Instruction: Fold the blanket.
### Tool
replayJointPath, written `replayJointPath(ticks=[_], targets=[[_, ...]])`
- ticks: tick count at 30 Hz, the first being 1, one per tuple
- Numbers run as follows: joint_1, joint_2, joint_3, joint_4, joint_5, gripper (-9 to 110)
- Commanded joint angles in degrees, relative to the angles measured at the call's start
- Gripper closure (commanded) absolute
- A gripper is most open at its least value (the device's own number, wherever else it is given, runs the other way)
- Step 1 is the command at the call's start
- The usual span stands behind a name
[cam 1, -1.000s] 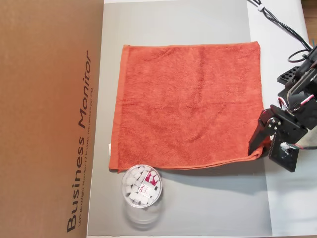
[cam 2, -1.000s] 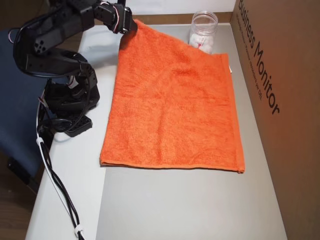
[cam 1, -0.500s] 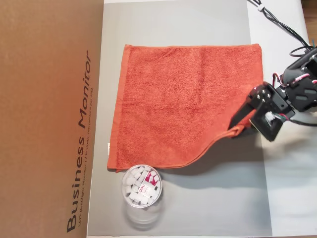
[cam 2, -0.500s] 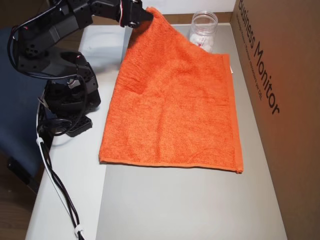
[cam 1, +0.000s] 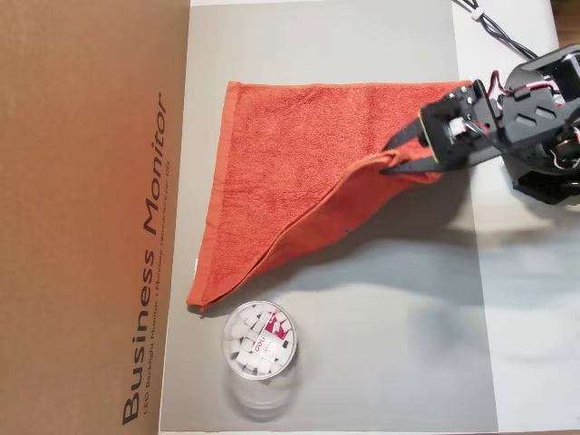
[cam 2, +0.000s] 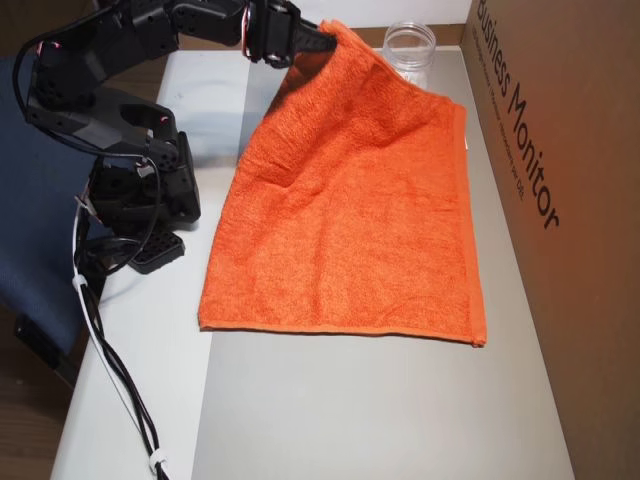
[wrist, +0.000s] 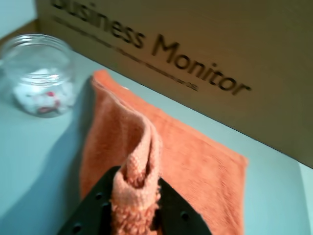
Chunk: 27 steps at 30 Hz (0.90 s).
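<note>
Wrist view: the gripper point(wrist: 134, 215), clamped on a bunched corner of the blanket point(wrist: 195, 161), lifts it; the thin pinch could slip, or trailing cloth nudge the tub point(wrist: 41, 73) at ten o'clock.

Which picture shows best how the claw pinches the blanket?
The wrist view: the blanket corner is bunched between the gripper fingers, close up. Both overhead views show the gripper holding that corner up, only small.

Hidden or cut off, as we see it:
- tool point(wrist: 134, 215): cropped by the wrist view's lower edge, tips buried in the blanket point(wrist: 161, 156).
- jar point(cam 2: 410, 55): lower part behind the raised cloth.
- box lettering point(wrist: 156, 49): blurred, partly cut.
</note>
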Motion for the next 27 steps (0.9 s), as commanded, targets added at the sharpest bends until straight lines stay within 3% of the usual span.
replayJointPath(ticks=[1, 19, 27], targets=[[3.16, -2.64, -6.15, -0.97, -0.18, 102], [15.38, -29.88, -30.15, -0.97, 0.00, 102], [20.30, -39.55, -37.18, -0.97, 4.75, 102]])
